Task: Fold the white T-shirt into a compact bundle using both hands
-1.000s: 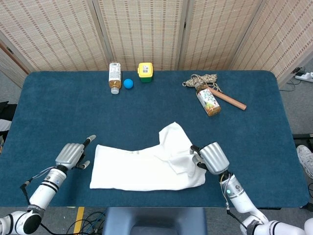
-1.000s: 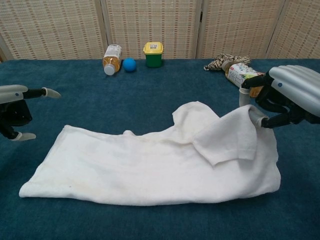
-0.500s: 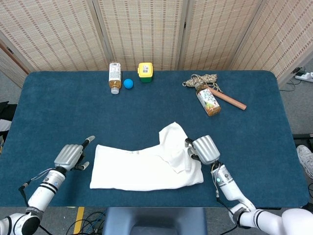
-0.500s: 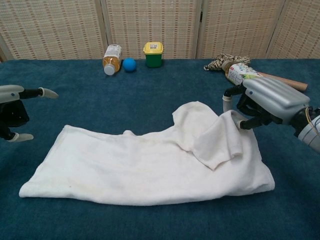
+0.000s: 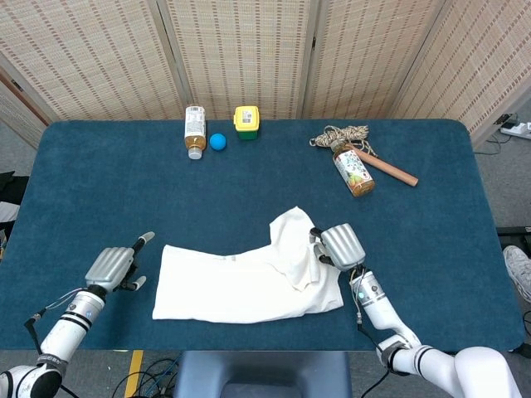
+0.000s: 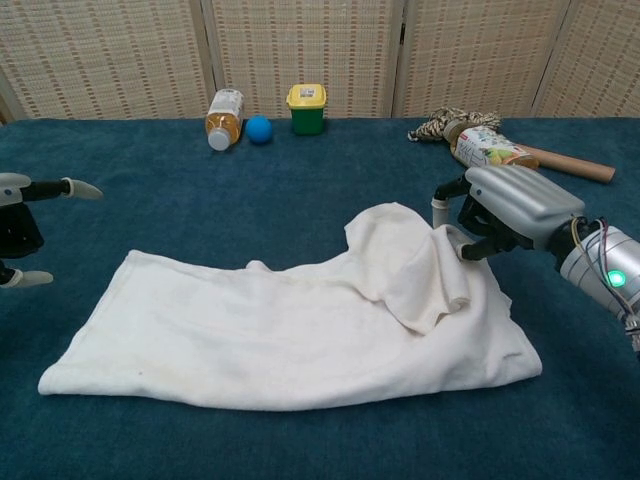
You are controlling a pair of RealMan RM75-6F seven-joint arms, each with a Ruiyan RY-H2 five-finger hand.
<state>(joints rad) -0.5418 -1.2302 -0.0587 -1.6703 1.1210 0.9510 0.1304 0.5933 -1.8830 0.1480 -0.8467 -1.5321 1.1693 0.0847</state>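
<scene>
The right hand (image 6: 500,208) pinched the T-shirt's (image 6: 290,335) raised right edge, seemingly to fold it inward, while the left hand (image 5: 112,267) waited empty, fingers apart, just left of it.

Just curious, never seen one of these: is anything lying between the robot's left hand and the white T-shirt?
No. In the head view, only bare blue table separates the left hand from the white T-shirt.
</scene>
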